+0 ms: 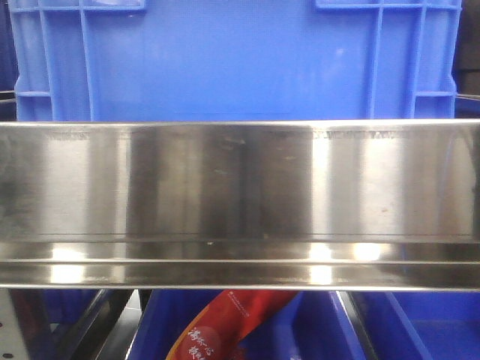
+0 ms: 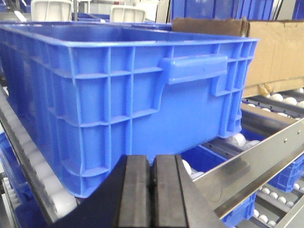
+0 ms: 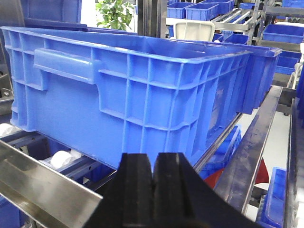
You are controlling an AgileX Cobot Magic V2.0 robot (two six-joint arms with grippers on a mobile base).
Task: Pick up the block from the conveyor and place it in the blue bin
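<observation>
Two end effectors show in the wrist views, each with black pads pressed together and holding nothing: the left end effector (image 2: 153, 190) and the right end effector (image 3: 153, 190). Both sit low in front of a blue bin (image 2: 118, 90) resting on white rollers (image 2: 61, 202). A steel rail (image 1: 240, 202) crosses the front view below the bin. No block or conveyor belt is visible.

Red packet (image 1: 225, 326) below steel rail: white Chinese characters, too blurred to read.
</observation>
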